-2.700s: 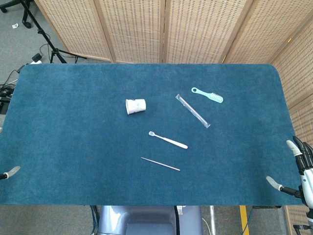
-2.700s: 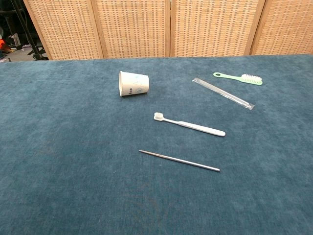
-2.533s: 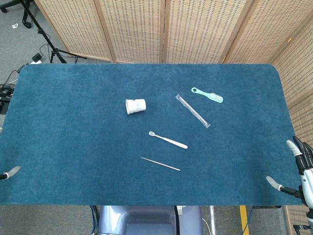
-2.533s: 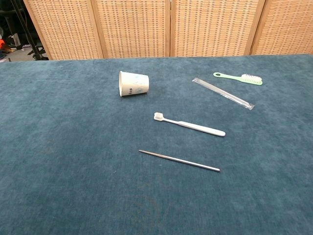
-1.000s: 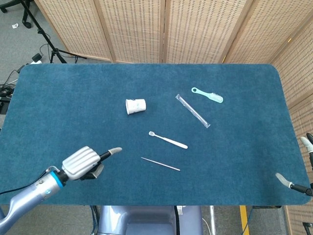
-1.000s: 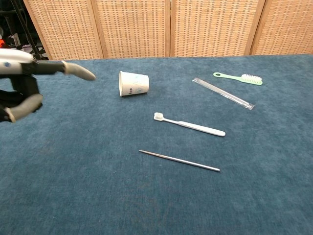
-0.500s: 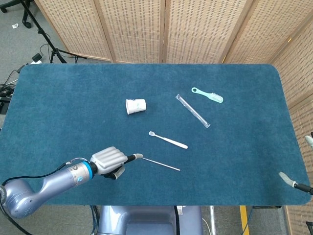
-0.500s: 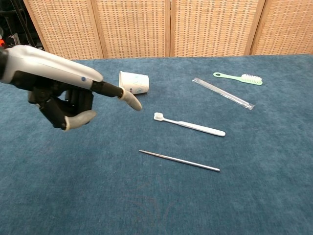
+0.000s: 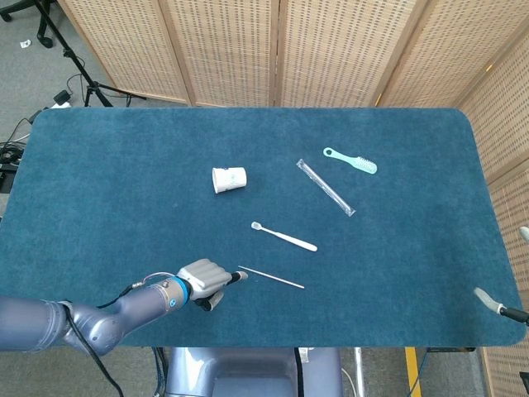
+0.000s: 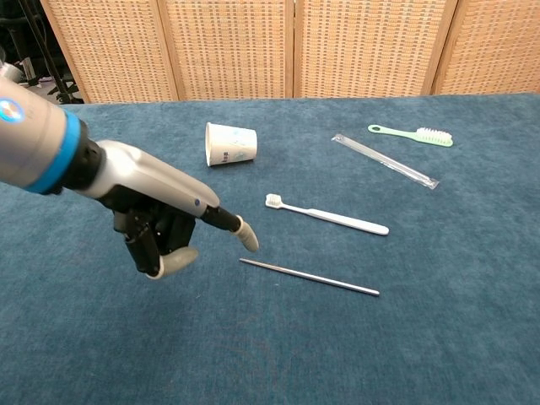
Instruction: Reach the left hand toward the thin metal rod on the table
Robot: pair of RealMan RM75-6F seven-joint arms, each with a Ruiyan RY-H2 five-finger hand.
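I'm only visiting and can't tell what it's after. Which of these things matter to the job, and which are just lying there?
Part of the job:
- thin metal rod
- left hand, holding nothing, one fingertip near the rod's end

Just lying about:
- white paper cup on its side
- white toothbrush
- clear wrapped straw
- mint green brush

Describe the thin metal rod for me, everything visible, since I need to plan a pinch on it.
The thin metal rod is a straight, slender, silvery pin with a dull metallic sheen, lying flat on the blue felt table. In the chest view it slants from upper left to lower right, just in front of the white toothbrush and apart from it. The left hand hangs by its left end, one extended fingertip just above that end; actual contact cannot be told. Nothing else touches it.
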